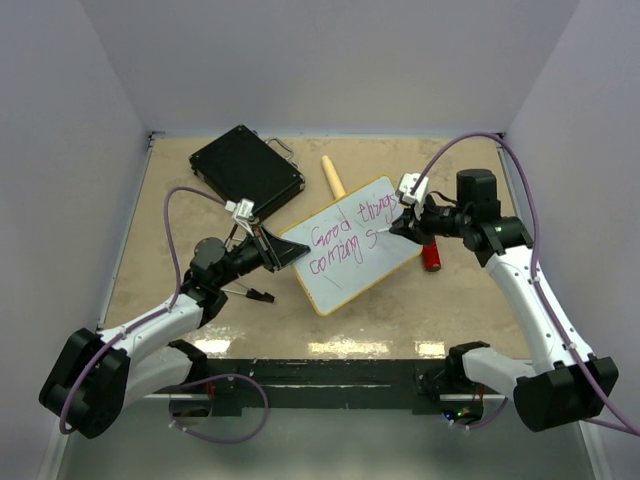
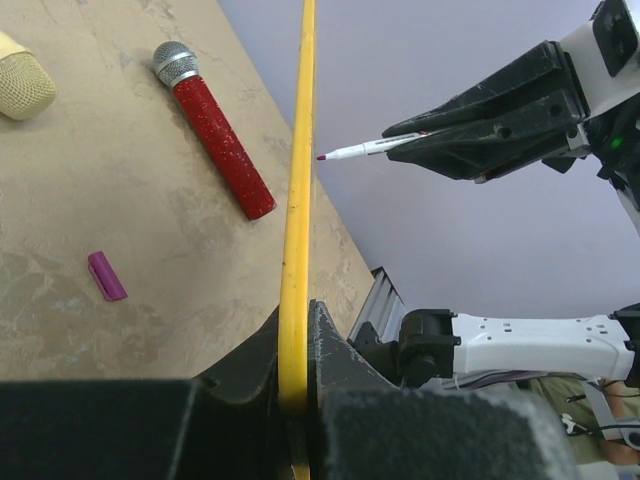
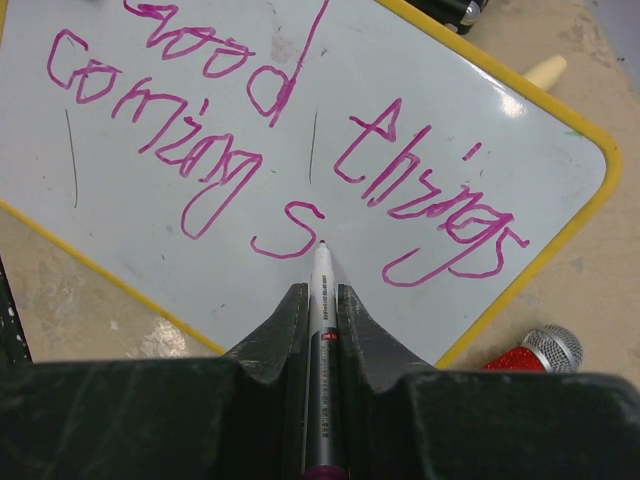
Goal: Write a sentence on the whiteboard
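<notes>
The whiteboard [image 1: 355,262], white with a thin yellow frame, is tilted up in the middle of the table. My left gripper [image 1: 283,252] is shut on its left edge; the left wrist view shows the yellow frame [image 2: 296,220] edge-on between the jaws. The sentence [image 3: 230,160] reads "Good things" over "coming s" in magenta. My right gripper [image 3: 321,300] is shut on a magenta marker [image 3: 321,300], whose tip sits just right of the "s". In the top view the right gripper [image 1: 400,228] is at the board's right side.
A black case [image 1: 246,170] lies at the back left. A cream microphone [image 1: 332,177] lies behind the board. A red microphone [image 2: 213,130] lies right of the board, also in the top view [image 1: 431,257]. A magenta marker cap [image 2: 106,276] lies on the table.
</notes>
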